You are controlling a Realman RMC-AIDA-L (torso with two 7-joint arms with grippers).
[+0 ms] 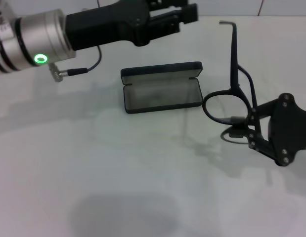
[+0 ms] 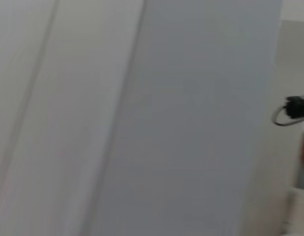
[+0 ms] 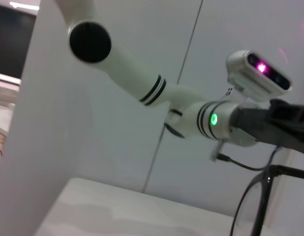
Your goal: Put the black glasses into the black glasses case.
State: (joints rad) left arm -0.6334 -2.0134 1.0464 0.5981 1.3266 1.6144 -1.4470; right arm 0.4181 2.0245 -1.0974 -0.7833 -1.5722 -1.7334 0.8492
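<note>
Right gripper [image 1: 251, 129], to the right of the black glasses case [image 1: 162, 87] and raised above the desk [image 1: 118, 187]: closed on the front frame of the black glasses [image 1: 231, 94] near the bridge. Glasses lifted clear of the desk, one lens ring just right of the case's right end, one temple arm unfolded and reaching away past the level of the case's far edge. Case lying open, grey lining exposed, lid hinged back on its far side, roughly central on the desk.

Left gripper [image 1: 185, 15], beyond the case's far edge and high above it: idle; finger state cannot be told.

Risks, as judged from this pose: unfolded temple arm likely to overhang or catch the case rim on lowering, tipping the frame out; narrow pinch on the frame apt to let the glasses rotate or slip during transfer; light case liable to slide if nudged.
</note>
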